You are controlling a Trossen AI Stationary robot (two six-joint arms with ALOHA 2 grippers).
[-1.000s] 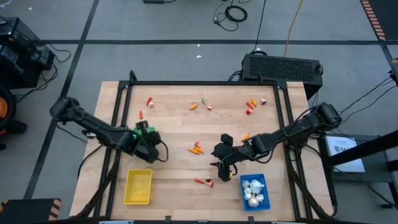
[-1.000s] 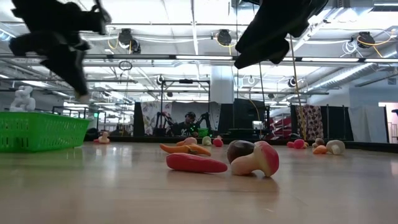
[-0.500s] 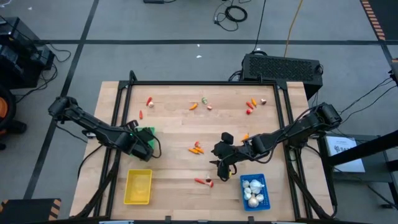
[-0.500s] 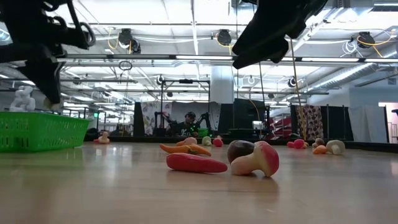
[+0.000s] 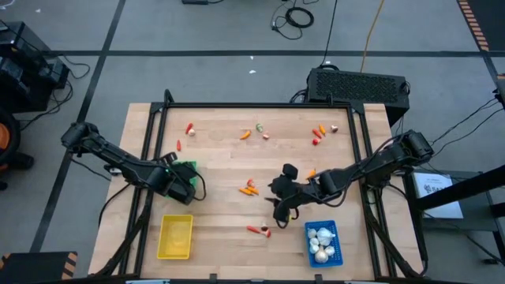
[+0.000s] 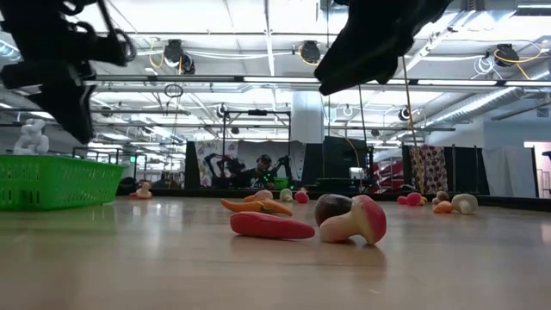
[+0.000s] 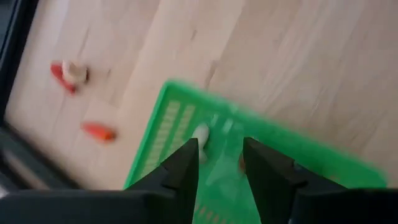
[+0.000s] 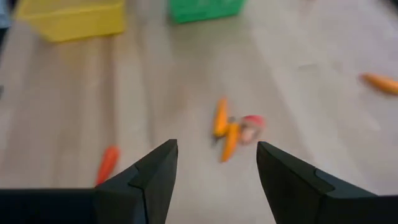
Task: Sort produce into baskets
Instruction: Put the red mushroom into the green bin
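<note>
produce (image 5: 250, 188) lies scattered mid-bench; left end effector (image 7: 219, 163) hangs over the green basket (image 7: 168, 127), fingers parted to drop a pale piece (image 7: 200, 133), right end effector (image 8: 216, 163) spread wide above carrots.

Green basket (image 5: 186, 169); yellow basket (image 5: 175, 237); blue basket (image 5: 323, 242); pale wood table (image 5: 221, 201).

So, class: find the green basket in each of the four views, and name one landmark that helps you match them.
High view: green basket left of centre, partly under the left tool.
Low view: at the left edge.
Left wrist view: fills the lower middle, beyond the fingers.
Right wrist view: at the top edge.
Shared landmark: the yellow basket, which is beside it in the right wrist view.
</note>
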